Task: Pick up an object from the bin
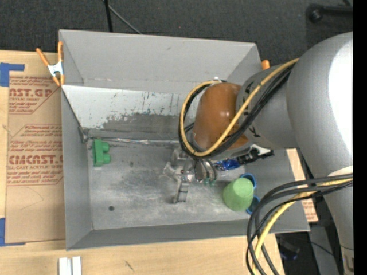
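My gripper (pixel 182 183) hangs low over the bin floor, a little right of the middle, and nothing can be made out in it. A light green cup (pixel 237 194) lies on its side just to the gripper's right, with a blue thing (pixel 250 183) against its far side. A small green block (pixel 101 152) sits far to the left, close to the bin's left wall.
The arm with its orange cover and yellow-black cables reaches in from the right and hides the bin's right rear part. A small blue piece (pixel 227 165) peeks out under the wrist. Bare floor lies between the gripper and the green block.
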